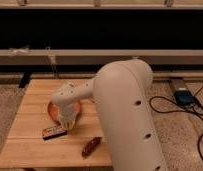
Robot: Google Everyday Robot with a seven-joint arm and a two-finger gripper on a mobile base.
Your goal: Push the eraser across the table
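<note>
Beside the eraser (54, 132), mid-table (25, 150), hangs the gripper (68, 123).

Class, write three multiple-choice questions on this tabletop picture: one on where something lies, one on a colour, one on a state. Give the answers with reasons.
1. Where does the eraser lie on the table?
A. Just in front of the orange bowl
B. At the far right corner
C. Inside the bowl

2. What colour is the bowl?
A. Blue
B. Orange
C. White

3. How does the glossy oblong object sit?
A. Flat on the planks, apart from the eraser
B. Stacked on the eraser
C. Held up in the air

Answers: 1 A, the eraser lies on the near side of the bowl, below the gripper. 2 B, its rim shows orange beside the arm. 3 A, bare wood separates the two.
</note>
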